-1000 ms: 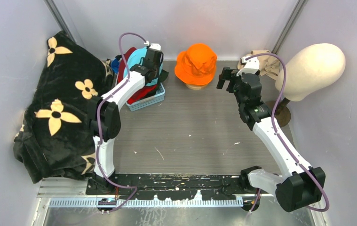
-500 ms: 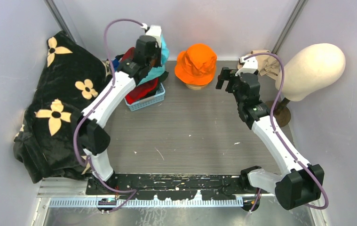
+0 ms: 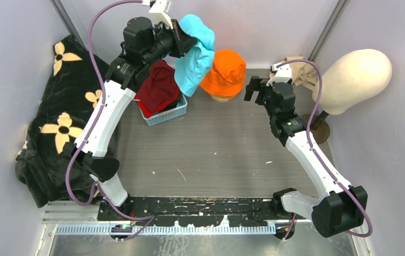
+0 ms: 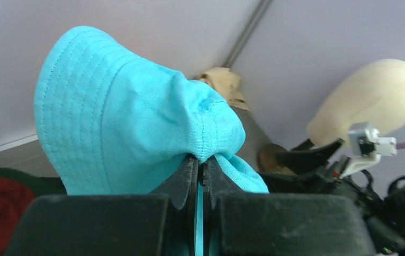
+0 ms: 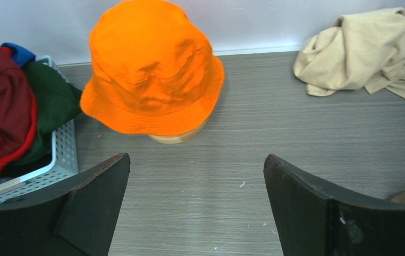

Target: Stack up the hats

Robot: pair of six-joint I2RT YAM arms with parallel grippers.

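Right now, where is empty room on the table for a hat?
The wide bare table in front of the orange hat is free. Back left is crowded: the basket is heaped with hats. Back right holds the beige cloth and head form.

The table (image 3: 216,154) is a grey, fine-grained surface flecked with a few pale specks. At its far left stands a light-blue plastic basket (image 3: 171,113) with a perforated wall. A round wooden base (image 5: 180,136) sits at the far middle (mostly hidden under an orange bucket hat (image 3: 224,72)). A crumpled beige cloth (image 3: 298,68) lies in the far right corner, and near it rests a round brown stand foot (image 3: 321,129). Black flowered fabric (image 3: 64,130) is heaped along the left edge.
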